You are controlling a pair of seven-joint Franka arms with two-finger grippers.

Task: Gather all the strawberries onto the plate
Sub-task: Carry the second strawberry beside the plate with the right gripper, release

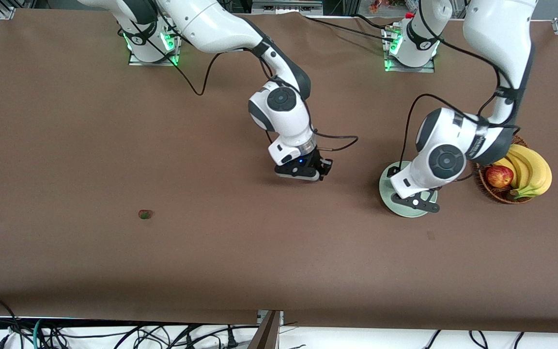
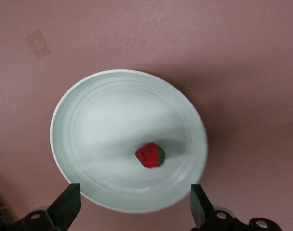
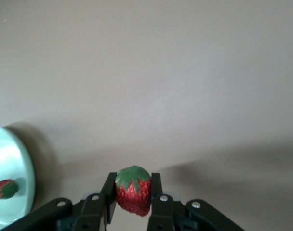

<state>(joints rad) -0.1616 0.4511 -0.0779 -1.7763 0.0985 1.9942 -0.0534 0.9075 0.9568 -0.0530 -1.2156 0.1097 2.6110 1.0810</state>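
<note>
Right hand point(image 3: 132, 204): pinching a strawberry point(image 3: 133, 190) over the table point(image 1: 66, 145)
Left hand point(image 2: 134, 204): spread above the plate point(image 2: 88, 115)
Done: one berry point(image 2: 150, 155) plated
Left: two — one lying loose point(image 1: 145, 214)

Even overhead light over the brown table point(image 1: 114, 145), arms casting soft shadows; the glossy plate point(image 2: 88, 125) shows mild sheen, and both wrist views are slightly soft, fingers point(image 3: 158, 202) blurred.
</note>
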